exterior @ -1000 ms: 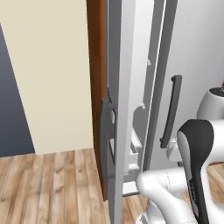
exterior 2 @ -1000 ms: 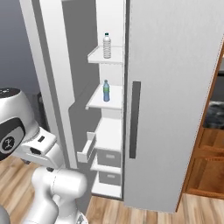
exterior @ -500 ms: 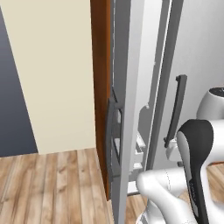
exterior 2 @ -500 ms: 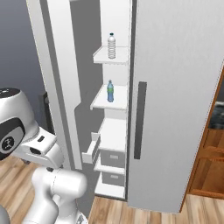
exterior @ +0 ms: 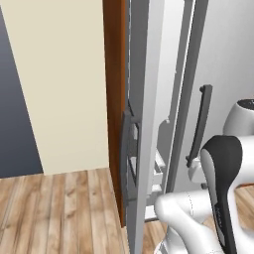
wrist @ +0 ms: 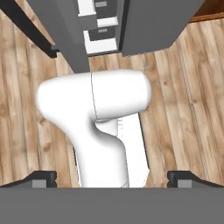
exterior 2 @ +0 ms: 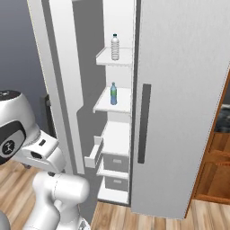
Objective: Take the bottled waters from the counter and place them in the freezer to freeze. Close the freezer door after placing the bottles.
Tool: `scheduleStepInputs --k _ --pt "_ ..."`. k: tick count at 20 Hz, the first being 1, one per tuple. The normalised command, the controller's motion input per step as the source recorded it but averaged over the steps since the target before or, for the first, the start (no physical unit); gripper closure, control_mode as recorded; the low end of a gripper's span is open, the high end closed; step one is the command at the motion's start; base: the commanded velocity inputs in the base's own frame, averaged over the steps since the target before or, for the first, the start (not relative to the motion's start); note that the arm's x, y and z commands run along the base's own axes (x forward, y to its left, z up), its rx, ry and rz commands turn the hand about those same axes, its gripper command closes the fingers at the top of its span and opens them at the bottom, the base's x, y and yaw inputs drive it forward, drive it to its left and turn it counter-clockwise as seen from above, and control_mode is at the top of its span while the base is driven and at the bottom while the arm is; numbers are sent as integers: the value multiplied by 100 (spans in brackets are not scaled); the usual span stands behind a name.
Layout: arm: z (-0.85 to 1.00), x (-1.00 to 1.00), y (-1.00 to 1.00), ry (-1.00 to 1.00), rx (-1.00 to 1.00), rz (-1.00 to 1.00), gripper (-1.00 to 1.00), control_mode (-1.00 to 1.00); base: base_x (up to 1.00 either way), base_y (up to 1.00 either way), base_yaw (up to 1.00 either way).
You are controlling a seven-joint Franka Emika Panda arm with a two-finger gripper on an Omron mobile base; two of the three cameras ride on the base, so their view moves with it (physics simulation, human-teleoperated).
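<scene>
Hand spread; blue-tinted, green-labelled bottle

Two bottled waters stand in the open freezer: one whitish bottle with a dark cap and one blue-tinted bottle with a green label. They sit on two separate white shelves, one bottle to each, the upper shelf above the lower shelf. Below those are two grey drawers, upper drawer and lower drawer. One freezer door stands open, and one plain grey door beside it is shut.
</scene>
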Motion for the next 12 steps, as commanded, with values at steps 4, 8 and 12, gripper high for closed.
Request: scheduleStepInputs --k 4,8,12 --pt "0 13 34 0 0 -6 -100 -100 0 0 0" --pt "1 34 95 -15 -19 -15 -100 -100 0 0 0" --pt "4 64 100 -24 -33 -19 -100 -100 0 0 0"
